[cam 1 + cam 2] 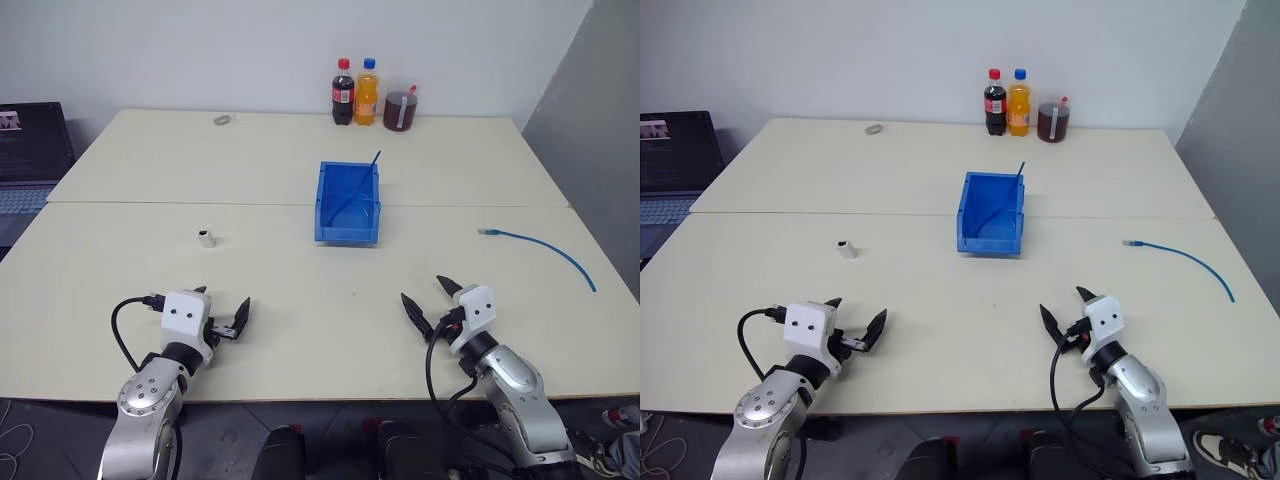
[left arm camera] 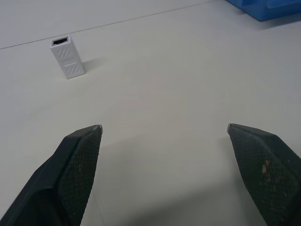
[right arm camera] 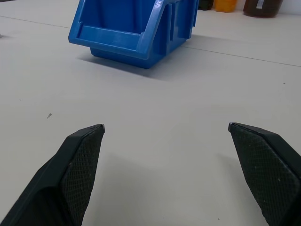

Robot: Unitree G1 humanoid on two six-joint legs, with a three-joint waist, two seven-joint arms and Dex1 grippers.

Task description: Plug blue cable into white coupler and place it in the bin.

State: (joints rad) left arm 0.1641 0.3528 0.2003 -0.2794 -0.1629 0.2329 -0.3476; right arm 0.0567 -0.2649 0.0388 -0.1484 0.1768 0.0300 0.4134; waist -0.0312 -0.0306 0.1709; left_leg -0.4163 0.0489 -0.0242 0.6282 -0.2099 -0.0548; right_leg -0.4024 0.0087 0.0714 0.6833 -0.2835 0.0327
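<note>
Table [image 1: 300, 300]: pale cream top made of two joined sections, seam running across the middle.
Bin [image 1: 348, 205]: bright blue, open-topped, near the table centre straddling the seam; a short dark blue cable [image 1: 358, 190] leans inside, its end poking above the far rim.
White coupler [image 1: 206, 237]: small white block lying alone on the table, left of the bin and well apart from it, ahead of the left gripper.
Blue cable [image 1: 545, 250]: light blue, curved, lying on the right side of the table, plug end toward the bin, unconnected.
Left gripper [image 1: 222, 316]: near front edge, fingers spread apart, empty.
Right gripper [image 1: 428, 300]: near front edge, fingers spread apart, empty.
Back edge: cola bottle [image 1: 343, 92], orange soda bottle [image 1: 367, 92], jar of dark liquid [image 1: 400, 107].
Far left: laptop [image 1: 30, 150].
</note>
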